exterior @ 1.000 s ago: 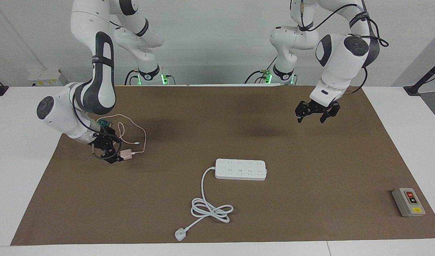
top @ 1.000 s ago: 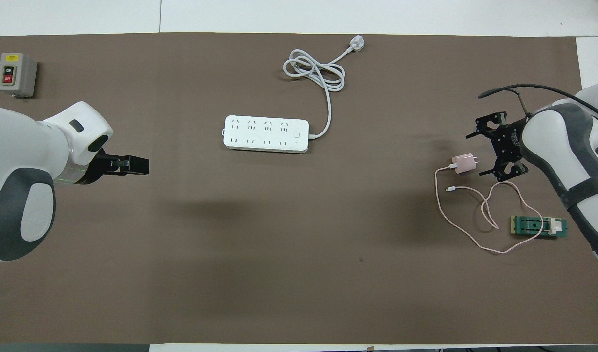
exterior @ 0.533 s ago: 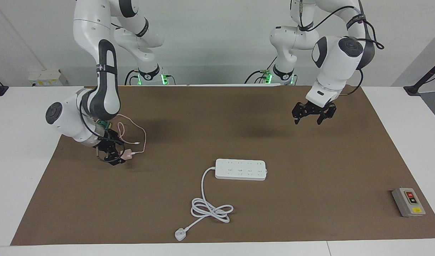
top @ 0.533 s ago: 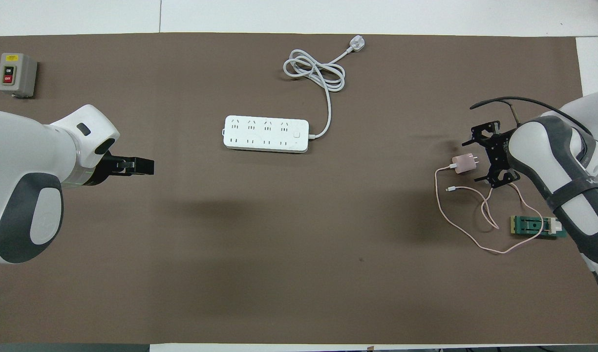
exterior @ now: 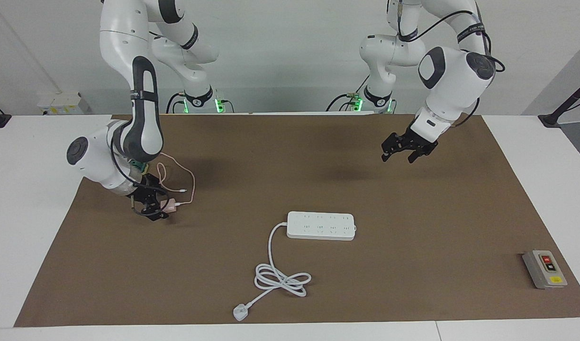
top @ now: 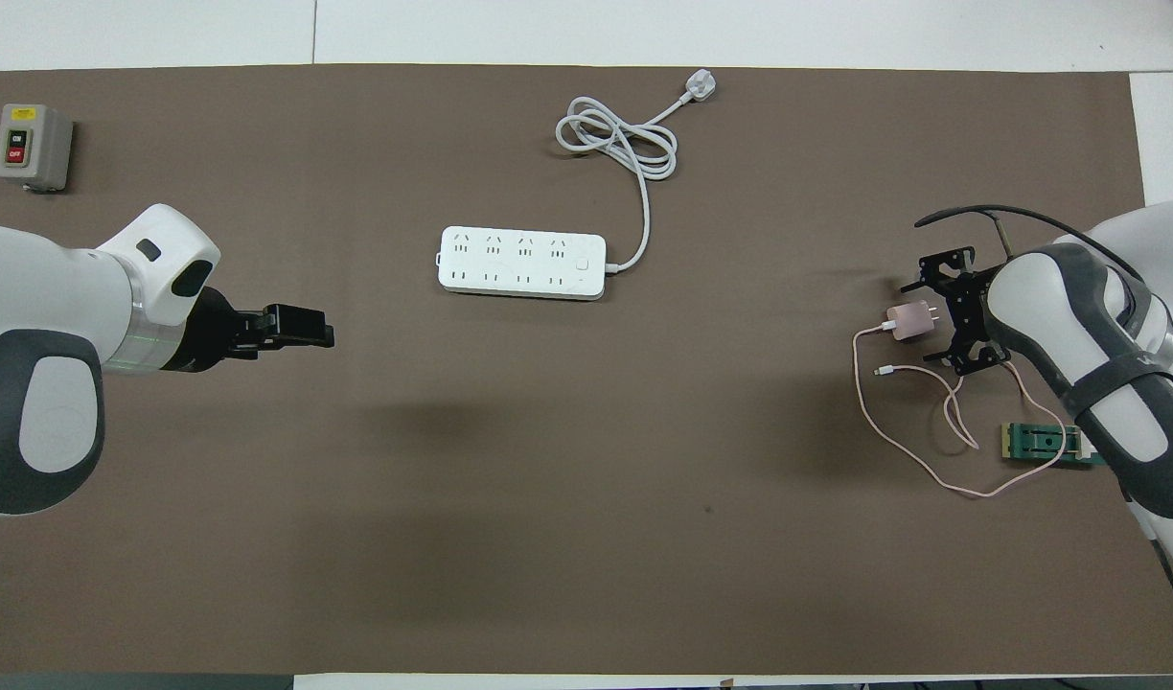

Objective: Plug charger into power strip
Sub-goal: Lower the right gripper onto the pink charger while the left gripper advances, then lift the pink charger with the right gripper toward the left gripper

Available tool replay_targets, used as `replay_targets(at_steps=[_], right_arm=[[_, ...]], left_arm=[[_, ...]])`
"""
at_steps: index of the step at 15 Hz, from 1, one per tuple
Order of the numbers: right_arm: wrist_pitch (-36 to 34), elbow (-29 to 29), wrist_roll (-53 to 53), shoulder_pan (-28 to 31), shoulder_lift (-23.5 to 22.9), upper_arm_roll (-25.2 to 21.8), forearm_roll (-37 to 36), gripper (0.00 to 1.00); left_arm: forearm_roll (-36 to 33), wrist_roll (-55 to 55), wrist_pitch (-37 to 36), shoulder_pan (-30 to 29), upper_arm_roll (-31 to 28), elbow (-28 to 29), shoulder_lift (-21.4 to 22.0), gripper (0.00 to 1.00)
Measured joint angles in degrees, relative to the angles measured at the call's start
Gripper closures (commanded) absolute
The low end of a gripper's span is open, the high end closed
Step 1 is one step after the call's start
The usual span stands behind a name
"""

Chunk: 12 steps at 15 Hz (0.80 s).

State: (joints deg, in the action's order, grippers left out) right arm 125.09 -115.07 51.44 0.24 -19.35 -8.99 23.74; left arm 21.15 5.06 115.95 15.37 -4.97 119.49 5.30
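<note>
The small pale pink cube-shaped charger [top: 910, 320] is lying on the brown mat toward the right arm's end. The right gripper [top: 943, 314], arm bent low, is reaching it with fingers spread wide, gripping nothing. The long white power strip [exterior: 321, 225] is lying mid-table. The left gripper [exterior: 399, 153] is hovering open, empty.

arms: white shells, grey joints | hands: black | cables: black

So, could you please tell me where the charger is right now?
The charger lies on the brown mat at the right arm's end, its pink cable looped beside the green block, with the open right gripper around it.
</note>
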Motion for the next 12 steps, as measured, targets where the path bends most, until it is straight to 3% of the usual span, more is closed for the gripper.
replay_targets(at_steps=[7,8,9,11,12], right_arm=[[0.00,-0.22,-0.69,0.07,0.00,-0.01,0.02,0.01],[0.00,-0.32,-1.09,0.14,0.00,-0.03,0.02,0.06],[0.00,-0.40,-1.39,0.17,0.00,-0.07,0.02,0.14],[0.00,-0.48,-1.53,0.17,0.00,-0.13,0.02,0.47],[0.00,-0.49,-1.55,0.17,0.00,-0.13,0.02,0.55]], left_arm=[[15.36,-1.57,-1.21,-0.83,-0.24,0.00,0.18,0.00],[18.83,-4.22,-1.36,-1.03,-0.31,0.04,0.18,0.00],[22.37,-6.97,-1.41,-1.16,-0.32,0.20,0.17,0.00],[30.77,-12.79,-1.44,-1.23,-0.29,1.26,0.07,0.00],[35.61,-16.69,-1.44,-1.21,-0.24,2.14,-0.16,0.00]])
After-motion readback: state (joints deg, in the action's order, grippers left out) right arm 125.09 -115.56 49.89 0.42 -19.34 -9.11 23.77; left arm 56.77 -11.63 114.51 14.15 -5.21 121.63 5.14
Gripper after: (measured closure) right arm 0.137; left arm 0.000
